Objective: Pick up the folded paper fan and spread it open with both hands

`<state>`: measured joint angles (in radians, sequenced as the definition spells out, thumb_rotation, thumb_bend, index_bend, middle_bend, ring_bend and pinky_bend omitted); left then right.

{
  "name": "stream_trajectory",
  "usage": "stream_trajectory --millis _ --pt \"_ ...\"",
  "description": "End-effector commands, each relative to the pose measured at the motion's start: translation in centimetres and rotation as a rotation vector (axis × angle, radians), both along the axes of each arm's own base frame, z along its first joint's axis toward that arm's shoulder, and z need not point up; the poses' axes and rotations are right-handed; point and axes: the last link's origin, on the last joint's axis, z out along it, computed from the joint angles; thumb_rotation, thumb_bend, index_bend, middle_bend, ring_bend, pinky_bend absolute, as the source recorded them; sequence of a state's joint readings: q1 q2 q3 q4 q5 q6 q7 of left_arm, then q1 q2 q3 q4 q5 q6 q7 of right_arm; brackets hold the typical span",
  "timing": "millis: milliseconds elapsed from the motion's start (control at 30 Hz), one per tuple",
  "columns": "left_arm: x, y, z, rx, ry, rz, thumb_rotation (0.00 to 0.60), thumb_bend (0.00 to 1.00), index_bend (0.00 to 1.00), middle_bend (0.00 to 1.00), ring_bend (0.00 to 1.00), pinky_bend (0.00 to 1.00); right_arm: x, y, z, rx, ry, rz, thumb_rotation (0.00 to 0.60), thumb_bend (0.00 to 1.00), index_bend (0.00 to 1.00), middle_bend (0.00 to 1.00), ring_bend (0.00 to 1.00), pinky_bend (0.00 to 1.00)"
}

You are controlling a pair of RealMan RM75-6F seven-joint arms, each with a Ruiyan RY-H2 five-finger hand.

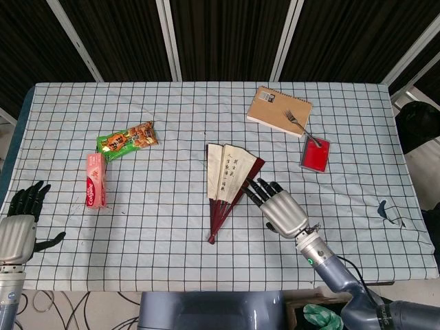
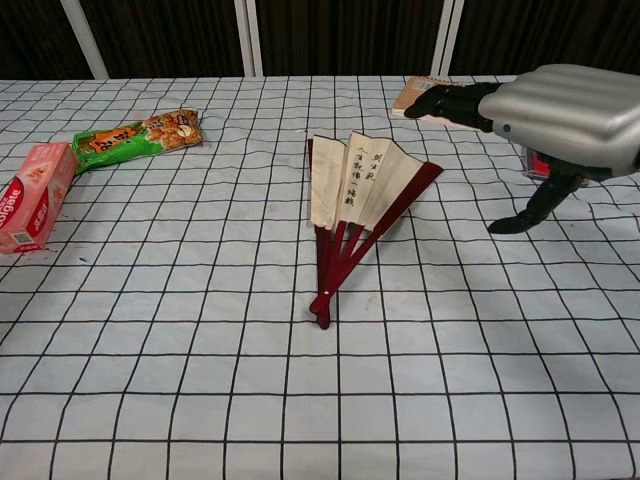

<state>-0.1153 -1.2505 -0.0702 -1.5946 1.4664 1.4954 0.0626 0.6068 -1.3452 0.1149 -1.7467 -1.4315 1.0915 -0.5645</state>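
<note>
The paper fan point(image 1: 227, 184) point(image 2: 356, 200) lies flat on the checked tablecloth, partly spread, with cream panels bearing writing and dark red ribs meeting at a pivot toward the near edge. My right hand point(image 1: 278, 206) point(image 2: 545, 115) hovers just right of the fan, palm down with fingers extended and apart, holding nothing; its fingertips point(image 1: 256, 187) sit close to the fan's right rib. My left hand point(image 1: 19, 223) hangs at the table's left edge, fingers spread, far from the fan. It does not show in the chest view.
A pink toothpaste box point(image 1: 95, 180) point(image 2: 30, 195) and a green snack packet point(image 1: 126, 140) point(image 2: 135, 135) lie at the left. A brown notebook point(image 1: 278, 108) with a fork point(image 1: 300, 125) and a red box point(image 1: 315, 154) sit at the back right.
</note>
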Motion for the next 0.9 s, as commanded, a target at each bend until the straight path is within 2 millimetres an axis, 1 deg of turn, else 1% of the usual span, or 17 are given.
stream_trajectory --millis 33,200,367,600,800,900 --pt "0.0 0.0 -0.1 -0.001 0.002 0.001 0.600 0.02 0.00 0.00 0.00 0.00 -0.3 0.3 0.3 -0.003 0.002 -0.012 0.600 0.09 0.00 0.00 0.09 0.24" --pt "0.1 -0.2 0.1 0.013 -0.006 -0.010 0.600 0.02 0.00 0.00 0.00 0.00 -0.1 0.7 0.3 0.014 0.013 -0.002 0.600 0.09 0.00 0.00 0.09 0.24" --pt "0.1 -0.3 0.2 0.017 -0.012 -0.011 0.600 0.02 0.00 0.00 0.00 0.00 0.2 0.7 0.4 0.023 0.028 0.017 0.600 0.09 0.00 0.00 0.09 0.24" --pt "0.1 -0.2 0.2 0.015 -0.012 -0.012 0.600 0.02 0.00 0.00 0.00 0.00 0.4 0.0 0.2 0.030 0.053 0.020 0.600 0.09 0.00 0.01 0.09 0.24" --pt "0.1 -0.1 0.1 0.012 -0.008 -0.013 0.600 0.02 0.00 0.00 0.00 0.00 0.6 -0.7 -0.4 0.040 0.077 0.023 0.600 0.09 0.00 0.01 0.09 0.24" --pt "0.1 -0.1 0.2 0.014 -0.008 -0.011 0.600 0.02 0.00 0.00 0.00 0.00 0.8 -1.0 -0.9 0.047 0.086 0.031 0.600 0.09 0.00 0.05 0.11 0.24"
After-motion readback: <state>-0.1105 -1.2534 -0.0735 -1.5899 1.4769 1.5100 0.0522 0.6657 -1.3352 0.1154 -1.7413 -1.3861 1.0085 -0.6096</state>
